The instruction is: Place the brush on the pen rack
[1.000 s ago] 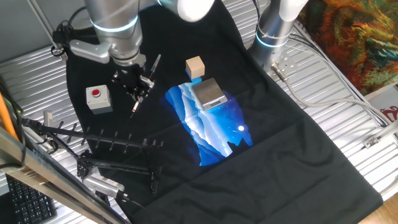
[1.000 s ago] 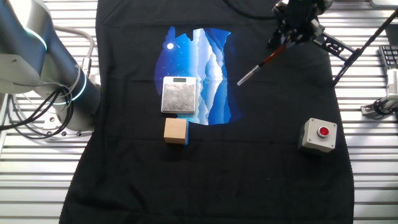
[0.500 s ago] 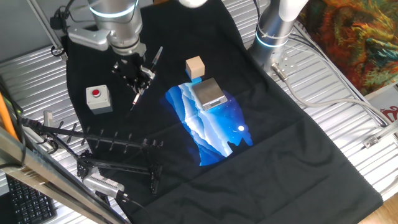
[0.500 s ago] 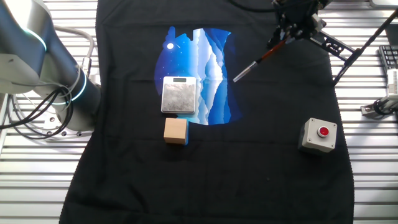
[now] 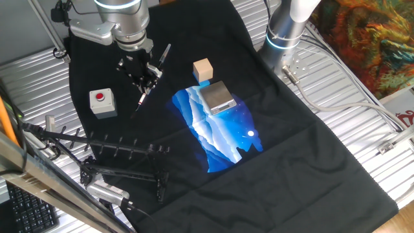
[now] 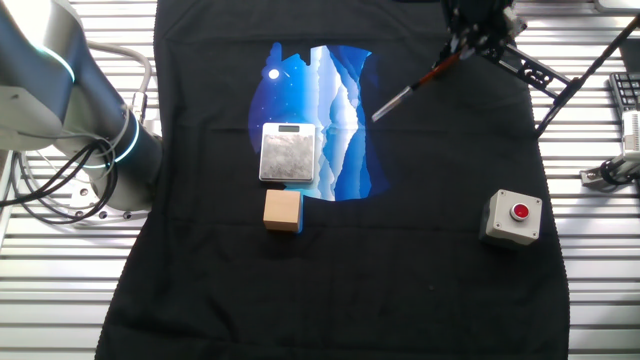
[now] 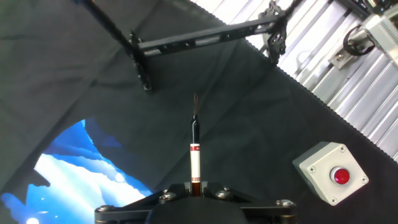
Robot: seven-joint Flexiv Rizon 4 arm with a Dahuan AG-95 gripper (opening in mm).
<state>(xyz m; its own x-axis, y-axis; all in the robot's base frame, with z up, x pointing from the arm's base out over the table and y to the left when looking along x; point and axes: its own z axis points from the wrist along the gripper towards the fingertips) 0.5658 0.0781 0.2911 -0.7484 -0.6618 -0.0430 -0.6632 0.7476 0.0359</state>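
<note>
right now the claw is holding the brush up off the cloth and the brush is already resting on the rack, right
Not quite. The claw does hold the brush up off the cloth, but the brush is not on the rack yet. One fixed view shows the rack nearer the camera, apart from the brush, and the hand view shows the rack beyond the brush tip.

The gripper (image 7: 194,186) is cut off by the bottom edge of the hand view, but its fingertips can be seen, closed on the brush (image 7: 194,149). In the other fixed view the gripper (image 6: 478,22) runs off the top edge. The pen rack (image 6: 560,80) there is cut by the top and right edges; its pegs are too small to tell apart
</note>
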